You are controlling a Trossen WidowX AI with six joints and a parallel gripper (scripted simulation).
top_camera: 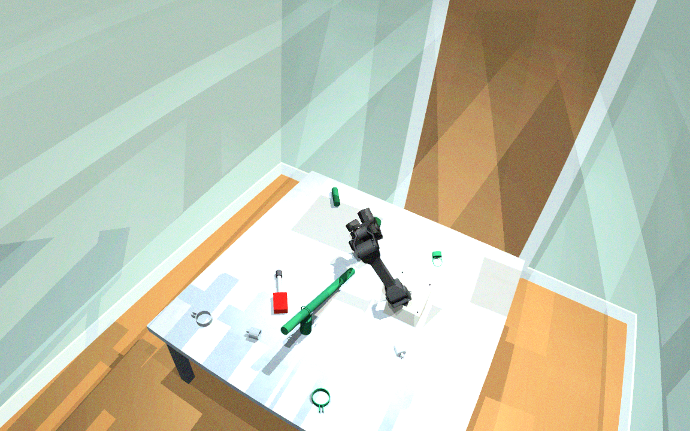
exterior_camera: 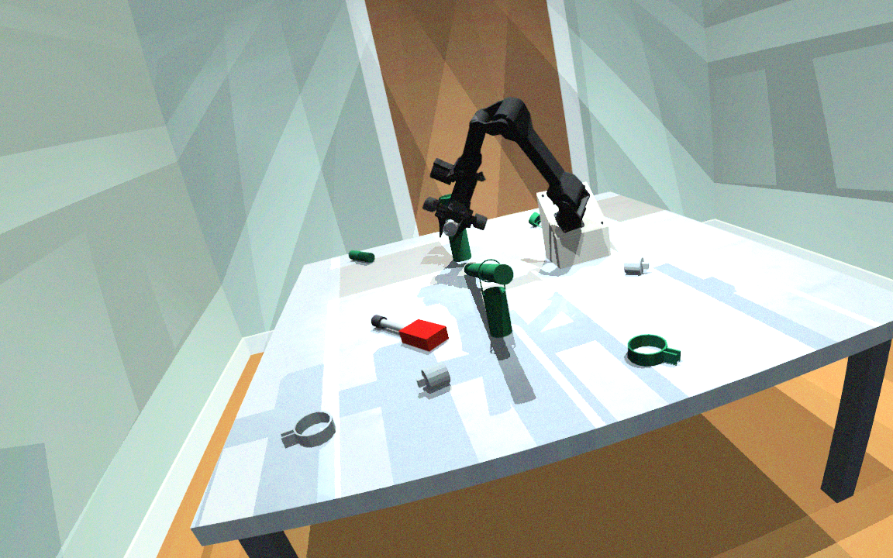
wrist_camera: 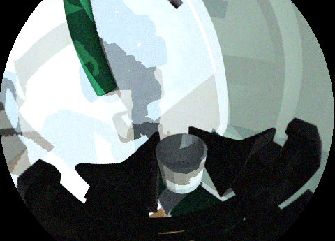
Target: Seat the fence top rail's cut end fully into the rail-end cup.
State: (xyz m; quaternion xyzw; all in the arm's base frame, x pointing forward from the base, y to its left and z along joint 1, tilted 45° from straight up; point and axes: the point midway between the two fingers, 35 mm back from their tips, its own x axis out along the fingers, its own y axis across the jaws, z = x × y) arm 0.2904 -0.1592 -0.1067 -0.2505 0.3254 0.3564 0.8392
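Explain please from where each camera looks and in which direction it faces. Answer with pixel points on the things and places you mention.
Top: high above the table (top_camera: 358,369), facing steeply down; whole arm and gripper (top_camera: 363,219) (exterior_camera: 451,225) (wrist_camera: 174,132) show.
Exterior: outside a table edge (exterior_camera: 574,433), looking slightly down across toward the brown doorway; arm and gripper show.
Wrist: on the arm near the gripper, looking past its black fingers at the grey end cup (wrist_camera: 181,164) between them.
Top and exterior share the red block (top_camera: 280,302) (exterior_camera: 424,334).

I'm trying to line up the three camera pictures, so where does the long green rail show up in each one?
Top: the rail slants through the lower middle.
Exterior: near the centre, foreshortened, above the small post.
Wrist: upper left, running off the top edge.
Shared landmark: the gripper.
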